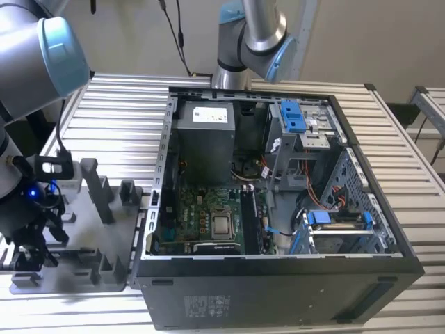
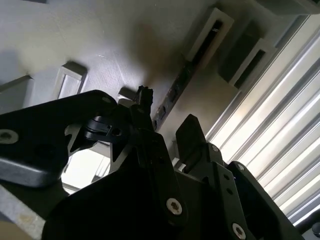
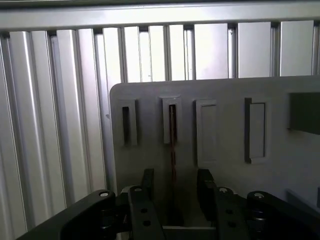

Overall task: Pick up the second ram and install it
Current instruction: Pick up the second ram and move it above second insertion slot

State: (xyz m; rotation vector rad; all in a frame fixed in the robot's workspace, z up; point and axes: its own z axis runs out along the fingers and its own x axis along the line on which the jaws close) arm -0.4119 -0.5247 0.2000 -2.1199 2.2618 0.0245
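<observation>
First wrist view: gripper [image 3: 175, 189], black two-finger type, jaws parted, one finger [image 3: 147, 186] on each side of the second ram [image 3: 172, 145], with a clear gap on both sides and no grip on it. The second ram is a thin dark stick standing on edge in a narrow slot of the grey plastic tray [image 3: 280, 165], seen edge-on as a dark line with a reddish tint. Adjacent tray slot [image 3: 126, 124]: dark, contents cannot be told. Beyond the tray edge: ribbed aluminium table [image 3: 50, 125]

Second wrist view: gripper [image 2: 167, 127] low over the grey plastic tray [image 2: 75, 35]. The second ram [image 2: 172, 92] runs as a dark strip from between the fingertips to a raised slot frame

Exterior view: gripper [image 1: 31, 254] at the exterior view's left, down over the grey plastic tray [image 1: 83, 275], among its upright posts [image 1: 94, 188]. Well apart, toward the exterior view's right: open computer case [image 1: 278, 292] on the table, holding motherboard [image 1: 198, 209], square silver processor chip [image 1: 222, 224], power supply [image 1: 205, 136] and blue-tabbed drive cages [image 1: 334, 219]
</observation>
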